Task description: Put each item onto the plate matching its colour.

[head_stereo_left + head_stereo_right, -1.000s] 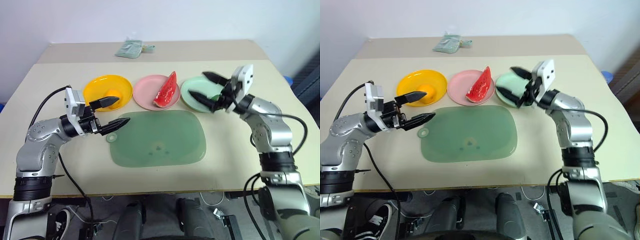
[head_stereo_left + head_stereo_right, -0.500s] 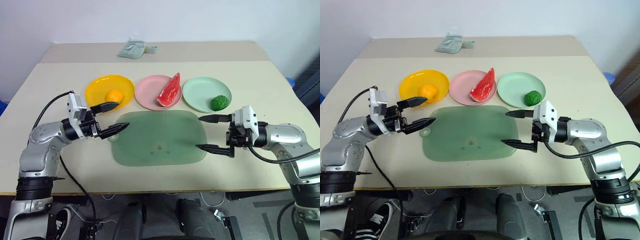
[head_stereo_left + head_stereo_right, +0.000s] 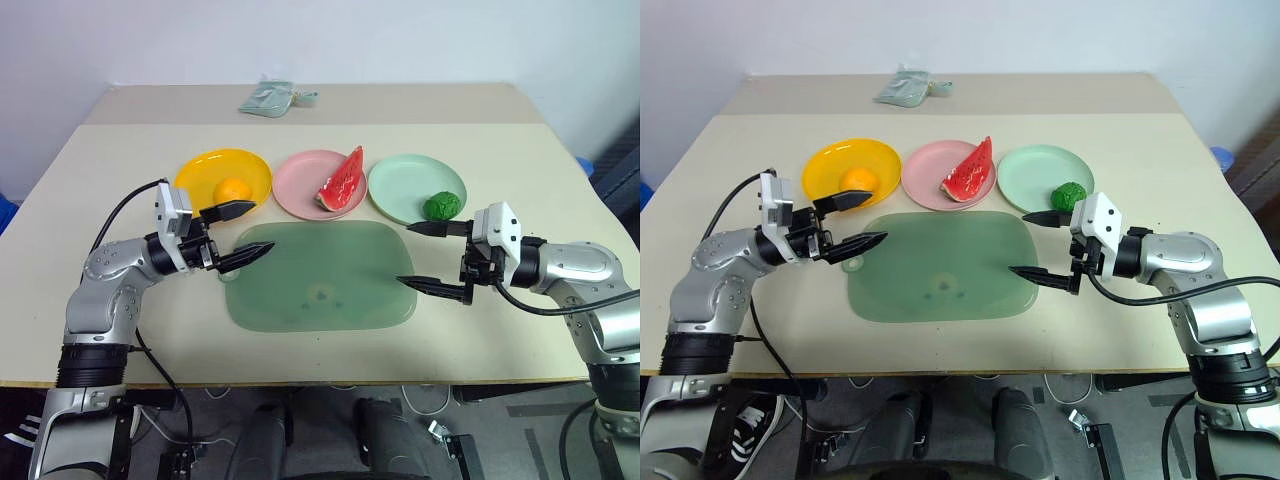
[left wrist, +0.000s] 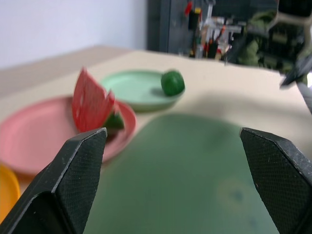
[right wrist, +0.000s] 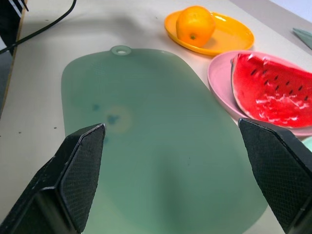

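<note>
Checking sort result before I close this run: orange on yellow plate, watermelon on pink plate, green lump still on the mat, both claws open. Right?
Not quite. The green lump lies on the mint plate, not on the mat; the left eye view shows it. The rest holds: orange on the yellow plate, watermelon on the pink plate, left claw and right claw open.

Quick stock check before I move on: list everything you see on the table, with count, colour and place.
table: one, beige, under everything.
mat: one, flat, pale green, near centre.
yellow plate: one, far row, left.
pink plate: one, far row, middle.
mint plate: one, far row, right.
orange fruit: one, on the yellow plate.
watermelon wedge: one, red with green rind, on the pink plate.
green lump: one, dark green, on the mint plate.
pouch: one, pale green, far edge.
left gripper: black, open, empty.
right gripper: black, open, empty.
</note>
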Tool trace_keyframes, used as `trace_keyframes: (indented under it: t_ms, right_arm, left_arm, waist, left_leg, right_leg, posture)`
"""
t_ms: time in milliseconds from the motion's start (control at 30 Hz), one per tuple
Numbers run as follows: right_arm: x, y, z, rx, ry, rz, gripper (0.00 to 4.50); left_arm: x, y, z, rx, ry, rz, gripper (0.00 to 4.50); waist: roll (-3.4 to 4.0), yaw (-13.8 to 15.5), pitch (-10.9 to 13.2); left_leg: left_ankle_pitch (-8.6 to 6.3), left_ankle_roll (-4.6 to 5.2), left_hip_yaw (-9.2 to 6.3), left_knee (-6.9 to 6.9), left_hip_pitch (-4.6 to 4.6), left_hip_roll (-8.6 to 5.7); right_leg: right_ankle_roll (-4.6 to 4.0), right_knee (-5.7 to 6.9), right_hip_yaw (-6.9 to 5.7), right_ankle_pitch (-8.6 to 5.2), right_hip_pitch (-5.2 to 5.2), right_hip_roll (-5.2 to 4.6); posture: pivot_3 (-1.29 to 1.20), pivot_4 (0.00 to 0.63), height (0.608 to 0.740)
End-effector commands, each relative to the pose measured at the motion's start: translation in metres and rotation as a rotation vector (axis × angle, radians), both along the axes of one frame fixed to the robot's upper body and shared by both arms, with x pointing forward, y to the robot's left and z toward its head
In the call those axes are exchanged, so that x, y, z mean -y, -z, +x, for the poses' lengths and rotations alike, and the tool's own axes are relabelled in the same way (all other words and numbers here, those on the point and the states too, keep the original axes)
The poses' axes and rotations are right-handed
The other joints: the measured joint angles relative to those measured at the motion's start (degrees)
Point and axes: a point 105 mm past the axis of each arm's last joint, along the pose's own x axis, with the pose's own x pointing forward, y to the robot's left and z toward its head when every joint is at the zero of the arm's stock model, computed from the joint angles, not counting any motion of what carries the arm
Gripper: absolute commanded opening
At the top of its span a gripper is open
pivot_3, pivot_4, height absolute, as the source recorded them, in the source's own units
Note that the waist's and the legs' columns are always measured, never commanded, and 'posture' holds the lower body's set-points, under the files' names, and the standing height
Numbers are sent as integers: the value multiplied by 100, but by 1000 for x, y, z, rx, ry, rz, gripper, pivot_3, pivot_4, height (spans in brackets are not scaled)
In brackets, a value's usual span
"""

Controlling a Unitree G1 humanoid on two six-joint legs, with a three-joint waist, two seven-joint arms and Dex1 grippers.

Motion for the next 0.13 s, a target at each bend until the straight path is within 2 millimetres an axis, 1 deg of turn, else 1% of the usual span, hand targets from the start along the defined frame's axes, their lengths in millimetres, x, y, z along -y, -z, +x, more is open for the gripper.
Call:
trace_keyframes:
  t_ms: [33, 133]
  right_arm:
    - [4, -15, 4, 55, 4, -8, 4442]
    - [4, -18, 9, 62, -5, -18, 4442]
  left_arm:
    - [3, -11, -2, 61, 1, -11, 4500]
    - [3, -7, -2, 65, -19, -10, 4500]
  waist:
    - [0, -19, 0]
    - [0, -22, 0]
  left_leg:
    - [0, 0, 0, 0, 0, 0]
    - [0, 0, 0, -1, 1, 0]
  right_leg:
    - [0, 0, 0, 0, 0, 0]
    - [0, 0, 0, 0, 0, 1]
  posture:
    - [0, 150, 740]
    - [0, 150, 740]
